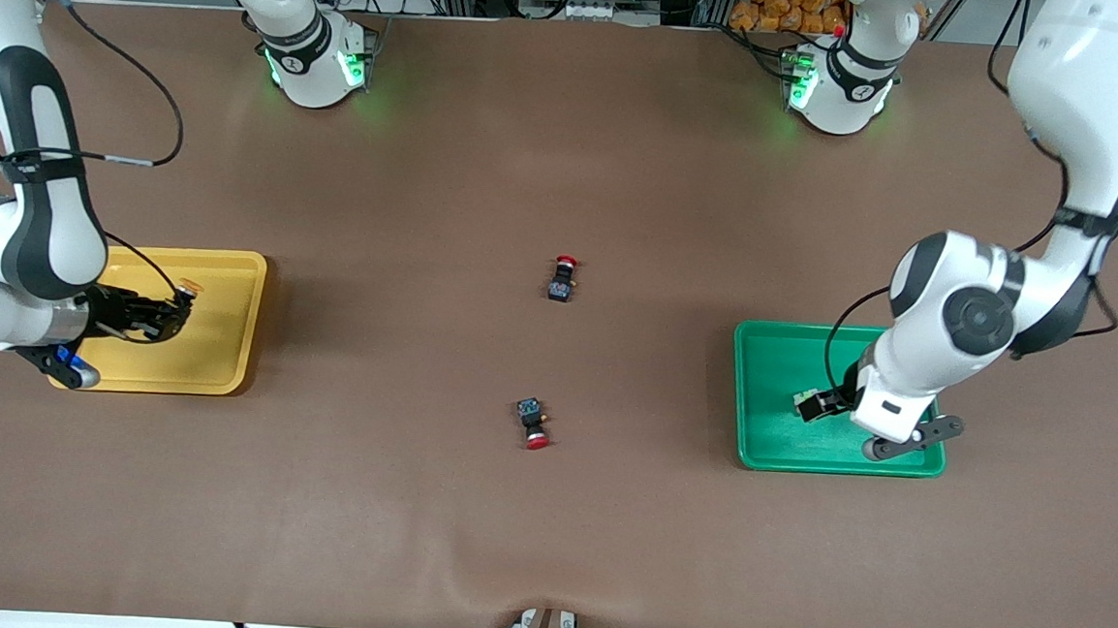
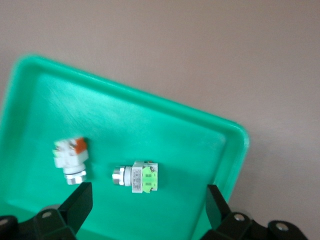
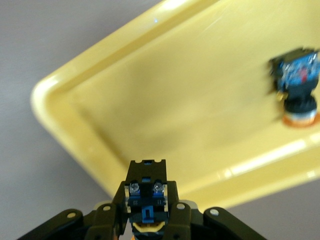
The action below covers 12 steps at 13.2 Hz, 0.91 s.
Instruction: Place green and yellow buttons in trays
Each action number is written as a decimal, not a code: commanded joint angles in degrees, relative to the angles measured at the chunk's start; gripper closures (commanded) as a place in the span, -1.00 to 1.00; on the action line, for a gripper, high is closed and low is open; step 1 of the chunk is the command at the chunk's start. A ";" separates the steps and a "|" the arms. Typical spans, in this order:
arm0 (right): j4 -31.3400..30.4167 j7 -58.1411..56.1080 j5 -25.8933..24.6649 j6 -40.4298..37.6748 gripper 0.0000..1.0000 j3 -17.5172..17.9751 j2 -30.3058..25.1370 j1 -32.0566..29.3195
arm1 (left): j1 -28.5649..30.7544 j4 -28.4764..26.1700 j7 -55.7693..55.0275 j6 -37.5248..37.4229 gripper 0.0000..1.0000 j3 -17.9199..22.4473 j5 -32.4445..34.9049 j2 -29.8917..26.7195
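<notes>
Your right end effector (image 3: pixel 146 212) is clamped on a small, hard, light yellow button (image 3: pixel 145 202) by its boxy body over the yellow tray (image 1: pixel 228 333), while your left end effector (image 2: pixel 145 207), fingers apart, hangs over two pale buttons (image 2: pixel 136 177) in the green tray (image 1: pixel 769 366).
</notes>
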 commanded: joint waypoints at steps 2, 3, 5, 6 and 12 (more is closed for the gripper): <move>-6.26 -7.42 -0.78 8.75 1.00 1.29 0.39 -3.54 | 0.80 6.50 11.32 -16.02 -1.00 -0.33 0.01 -10.00; -6.44 -7.78 -0.78 9.46 1.00 1.21 1.52 -3.63 | 0.62 10.45 13.27 -22.59 -1.00 -0.41 -1.83 -11.32; -6.44 -7.96 -0.78 9.56 0.83 1.29 2.32 -3.72 | 0.80 19.76 16.95 -34.91 -1.00 -0.41 -6.91 -11.42; -6.44 -7.87 -0.69 9.56 0.39 1.29 2.59 -3.54 | 0.88 23.28 22.03 -39.05 -1.00 -0.07 -8.08 -11.51; 5.20 -7.34 0.10 -9.36 -1.00 1.99 2.24 -2.23 | 12.38 24.90 33.59 -42.79 -1.00 -8.65 -9.58 -16.79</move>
